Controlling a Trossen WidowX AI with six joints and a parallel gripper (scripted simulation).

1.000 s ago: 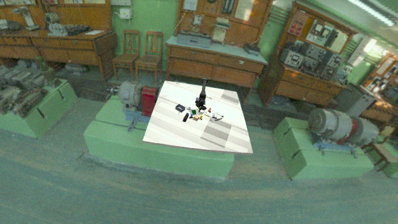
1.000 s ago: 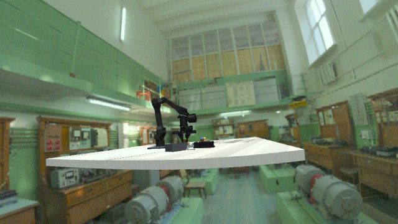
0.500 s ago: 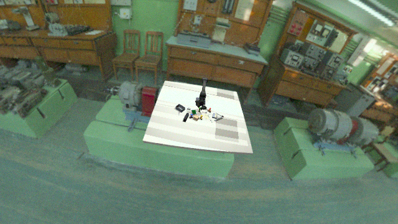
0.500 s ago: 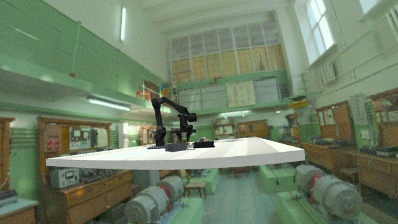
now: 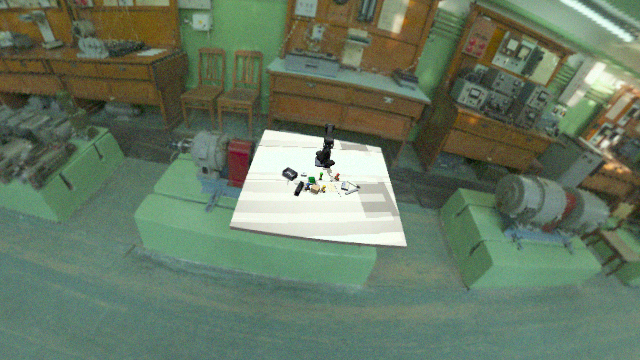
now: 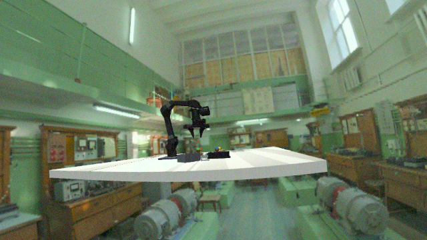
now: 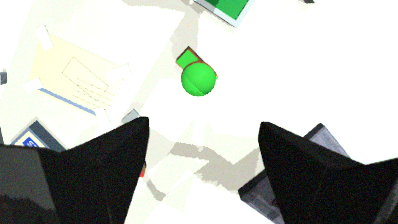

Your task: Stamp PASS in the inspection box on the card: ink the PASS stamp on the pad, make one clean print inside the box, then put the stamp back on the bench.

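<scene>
Standing at upper centre of the wrist view, the green stamp (image 5: 321, 175) (image 7: 198, 79) is left ungripped between card (image 5: 332, 187) (image 7: 55, 62) and pad (image 5: 312, 179) (image 7: 231, 6); below it, the gripper (image 6: 197, 137) (image 7: 205, 128) is spread wide.

Old electrical-machine workshop, by the look of it: heavy grey motors (image 5: 524, 200) (image 6: 361, 208) are sitting on green plinths (image 5: 255, 235) (image 6: 187, 228), while metered instruments (image 5: 471, 95) (image 6: 68, 190) are lining wooden benches (image 5: 492, 135) (image 6: 100, 207).
</scene>
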